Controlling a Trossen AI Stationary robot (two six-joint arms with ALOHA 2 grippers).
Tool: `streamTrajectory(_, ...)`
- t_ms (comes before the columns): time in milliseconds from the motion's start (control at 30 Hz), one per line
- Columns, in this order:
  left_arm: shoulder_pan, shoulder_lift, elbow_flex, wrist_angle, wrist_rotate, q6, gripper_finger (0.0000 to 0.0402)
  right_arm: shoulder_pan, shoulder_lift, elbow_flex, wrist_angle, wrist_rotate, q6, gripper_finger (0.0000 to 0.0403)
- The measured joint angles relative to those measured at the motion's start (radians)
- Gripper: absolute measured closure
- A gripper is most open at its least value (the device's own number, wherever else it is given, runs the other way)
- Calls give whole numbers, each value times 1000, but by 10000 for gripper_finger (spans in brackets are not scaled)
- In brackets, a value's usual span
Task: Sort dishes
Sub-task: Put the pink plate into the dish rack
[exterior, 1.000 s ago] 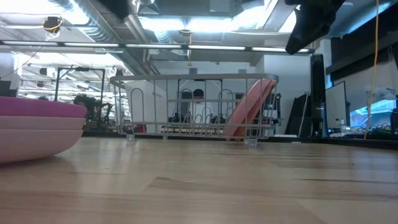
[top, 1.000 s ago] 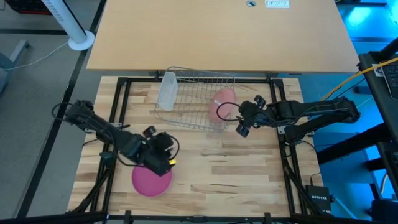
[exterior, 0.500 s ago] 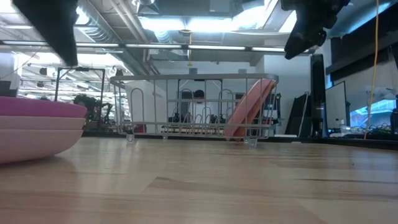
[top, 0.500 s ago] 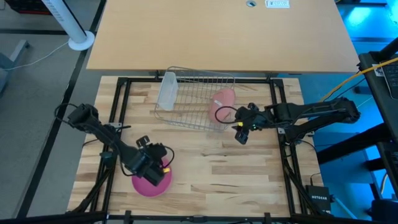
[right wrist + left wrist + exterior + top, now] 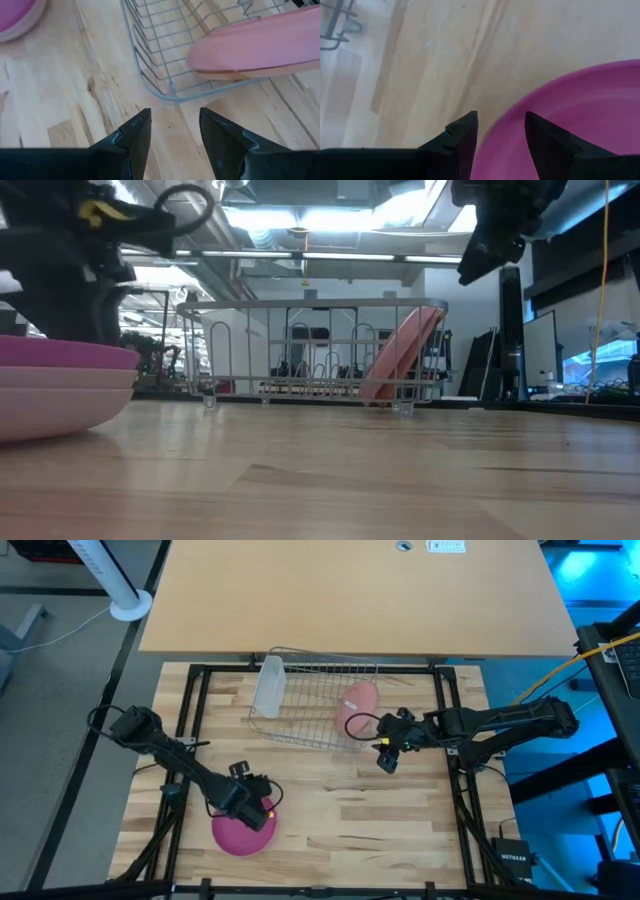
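Observation:
A magenta plate point(image 5: 238, 838) lies near the table's front left, stacked on a pale pink plate point(image 5: 50, 405). A salmon-pink plate point(image 5: 358, 705) leans on edge in the wire rack point(image 5: 305, 670), at its right end. My left gripper point(image 5: 262, 815) is open and low over the magenta plate's far right rim. In the left wrist view point(image 5: 500, 122) one finger stands over the plate point(image 5: 580, 115) and the other over the wood; I cannot tell whether they touch. My right gripper point(image 5: 385, 758) is open and empty, in the air just off the rack's near right corner.
A translucent rectangular container sits in the rack's left end. The rack's near right corner point(image 5: 170, 95) is just ahead of my right gripper's fingers. Bare wood stretches between the stack and the rack and across the table's near right.
My left gripper has come down toward the magenta plate and a little toward the table's near edge, ending at the plate's rim. The plates and the rack have stayed put.

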Motion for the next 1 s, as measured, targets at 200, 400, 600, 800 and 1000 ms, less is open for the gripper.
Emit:
streamTrajectory(200, 64, 0, -2, 14, 72, 121, 250, 0, 0, 0, 32, 0, 0, 230)
streamTrajectory(400, 108, -1, -2, 26, 153, 187, 305, 0, 0, 0, 32, 0, 0, 230)
streamTrajectory(600, 140, -4, 1, 27, 154, 193, 390, 0, 0, 0, 32, 0, 0, 230)
streamTrajectory(800, 158, -5, 1, 24, 148, 180, 394, 0, 0, 0, 32, 0, 0, 230)
streamTrajectory(1000, 158, -9, 1, 24, 148, 174, 397, 0, 0, 0, 34, 1, 0, 230)
